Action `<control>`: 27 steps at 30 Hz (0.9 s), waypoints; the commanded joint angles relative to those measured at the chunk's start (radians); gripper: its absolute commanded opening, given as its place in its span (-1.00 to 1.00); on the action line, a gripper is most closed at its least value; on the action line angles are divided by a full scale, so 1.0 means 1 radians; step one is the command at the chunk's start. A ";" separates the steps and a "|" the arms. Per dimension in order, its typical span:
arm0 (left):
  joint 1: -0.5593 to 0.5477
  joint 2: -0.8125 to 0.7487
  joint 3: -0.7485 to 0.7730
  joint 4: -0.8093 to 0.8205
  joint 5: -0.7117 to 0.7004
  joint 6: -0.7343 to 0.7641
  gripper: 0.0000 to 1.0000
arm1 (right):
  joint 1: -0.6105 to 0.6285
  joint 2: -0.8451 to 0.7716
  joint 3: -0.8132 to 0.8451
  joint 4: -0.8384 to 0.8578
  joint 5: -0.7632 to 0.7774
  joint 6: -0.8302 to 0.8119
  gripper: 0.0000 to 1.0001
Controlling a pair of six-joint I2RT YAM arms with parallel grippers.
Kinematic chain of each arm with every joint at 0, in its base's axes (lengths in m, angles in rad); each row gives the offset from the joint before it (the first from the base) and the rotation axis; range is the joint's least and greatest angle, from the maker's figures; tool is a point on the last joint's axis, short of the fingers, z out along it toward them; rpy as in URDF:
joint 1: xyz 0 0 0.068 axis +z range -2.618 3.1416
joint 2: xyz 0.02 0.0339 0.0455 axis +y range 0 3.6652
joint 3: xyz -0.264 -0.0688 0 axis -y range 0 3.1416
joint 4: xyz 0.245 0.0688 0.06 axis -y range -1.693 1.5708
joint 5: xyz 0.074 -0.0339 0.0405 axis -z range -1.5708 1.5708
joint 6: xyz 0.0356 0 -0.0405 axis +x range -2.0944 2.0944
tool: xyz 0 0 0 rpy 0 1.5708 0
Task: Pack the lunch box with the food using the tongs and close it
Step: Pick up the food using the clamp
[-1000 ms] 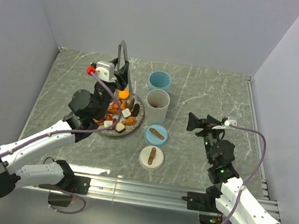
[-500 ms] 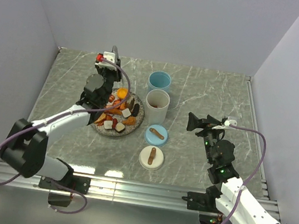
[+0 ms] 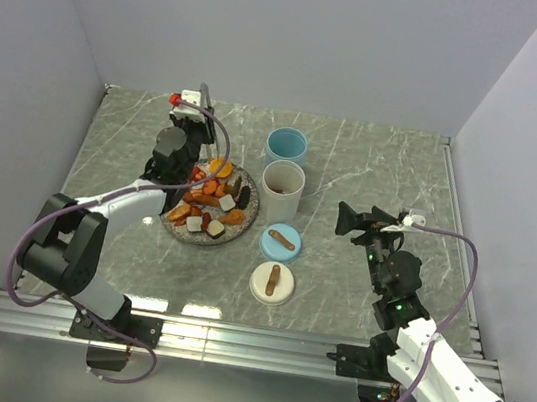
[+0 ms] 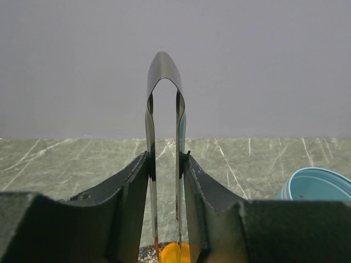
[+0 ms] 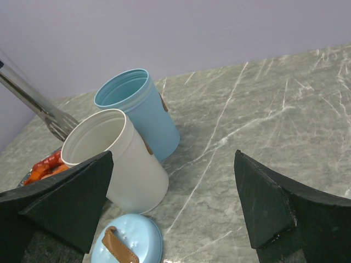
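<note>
Two arms share a grey veined table [image 3: 385, 168], and only the left one is engaged. It reaches to the far left edge of the plate [image 3: 209, 244], wrist turned so the left gripper [image 4: 165, 164] aims its tool downward. The right gripper [image 5: 173, 159] waits well apart from everything, spread wide with nothing between its fingers, probably held clear until the lids need handling.

The plate carries the food [image 3: 210, 200] — a heap of orange, white, black, brown and red bits. Just beside it on the right stands the open white cup [image 3: 279, 203], with the blue cup [image 3: 286, 146] close behind it. The blue one looks bare inside. From overhead the white one shows a reddish speck at its bottom, too small to name. Standing mouth-up next to the plate, they make each carry short.

In front of the cups lie the blue lid [image 3: 268, 242] and the white lid [image 3: 261, 283], flat on the table with brown straps up, so closing looks some way off.

The tongs [image 4: 163, 64] stand upright, bend uppermost, both flat arms clamped between the left fingers [image 4: 129, 186] part-way down — squeezing there should pinch the tips. Below them sits an orange piece [image 4: 173, 253]; whether the tips touch it is hidden.
</note>
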 commanded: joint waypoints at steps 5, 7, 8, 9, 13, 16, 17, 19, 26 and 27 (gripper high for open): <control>0.006 -0.006 -0.026 0.081 -0.024 -0.026 -0.28 | -0.006 0.001 0.007 0.035 0.000 -0.013 0.96; 0.007 -0.004 -0.027 0.076 -0.036 -0.024 -0.27 | -0.008 0.004 0.007 0.037 0.000 -0.013 0.96; 0.007 -0.001 -0.027 0.073 -0.038 -0.021 -0.27 | -0.006 0.006 0.005 0.037 0.000 -0.011 0.95; 0.007 0.005 -0.026 0.073 -0.051 -0.021 -0.26 | -0.006 0.006 0.008 0.037 0.000 -0.014 0.95; 0.007 0.023 -0.027 0.073 -0.052 -0.026 -0.26 | -0.006 0.009 0.007 0.038 0.000 -0.011 0.95; 0.007 0.042 -0.018 0.055 -0.055 -0.030 -0.26 | -0.006 0.012 0.007 0.040 0.000 -0.013 0.96; 0.007 0.046 -0.023 0.056 -0.058 -0.030 -0.26 | -0.006 0.011 0.007 0.041 0.000 -0.013 0.96; 0.007 0.048 -0.027 0.061 -0.073 -0.030 -0.26 | -0.006 0.011 0.007 0.041 0.002 -0.013 0.96; 0.007 0.073 -0.024 0.049 -0.064 -0.040 -0.24 | -0.006 0.017 0.008 0.043 -0.001 -0.014 0.95; 0.009 0.076 -0.026 0.047 -0.062 -0.041 -0.24 | -0.006 0.015 0.010 0.041 -0.001 -0.014 0.96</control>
